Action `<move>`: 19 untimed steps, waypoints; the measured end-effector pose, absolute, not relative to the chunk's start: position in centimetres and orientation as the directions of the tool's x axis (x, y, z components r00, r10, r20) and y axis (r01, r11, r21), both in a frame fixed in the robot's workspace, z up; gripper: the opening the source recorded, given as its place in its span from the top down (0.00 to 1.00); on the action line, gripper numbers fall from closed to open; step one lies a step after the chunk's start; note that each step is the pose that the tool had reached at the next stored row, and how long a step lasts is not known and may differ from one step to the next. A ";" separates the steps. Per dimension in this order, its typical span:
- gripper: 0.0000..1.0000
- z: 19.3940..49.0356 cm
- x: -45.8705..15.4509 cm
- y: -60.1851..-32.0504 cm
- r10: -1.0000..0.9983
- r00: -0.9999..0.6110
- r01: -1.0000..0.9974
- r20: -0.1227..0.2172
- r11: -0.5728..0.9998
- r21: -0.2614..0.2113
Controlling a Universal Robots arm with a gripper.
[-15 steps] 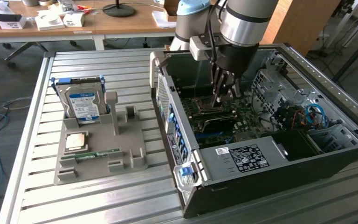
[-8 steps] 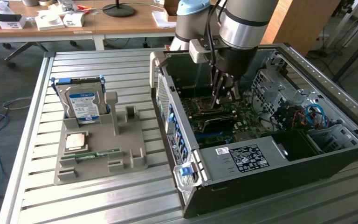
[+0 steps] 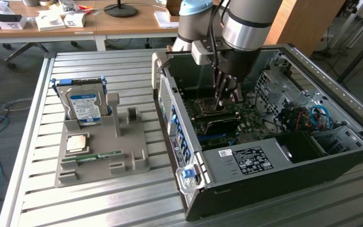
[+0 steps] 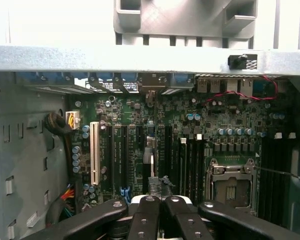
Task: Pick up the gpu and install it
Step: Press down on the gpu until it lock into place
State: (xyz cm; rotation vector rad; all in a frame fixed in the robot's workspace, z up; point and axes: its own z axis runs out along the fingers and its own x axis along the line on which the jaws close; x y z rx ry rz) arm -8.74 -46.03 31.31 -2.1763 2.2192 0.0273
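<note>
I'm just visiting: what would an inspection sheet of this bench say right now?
Surface: ribbed metal table, holding a grey parts holder and an open black computer case.
Job's things: thin dark expansion card stands edge-on over the green motherboard, just ahead of the fingertips.
Clutter: silver hard drive with blue-white label and slim green memory stick in the holder.
Grippers: black gripper shut, inside the case.
Cables: blue cables in the case.
Surroundings: wooden desk behind.
</note>
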 end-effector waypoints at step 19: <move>0.89 29.8 -8.7 -46.0 -0.999 -0.019 -1.000 -0.036 0.020 -0.011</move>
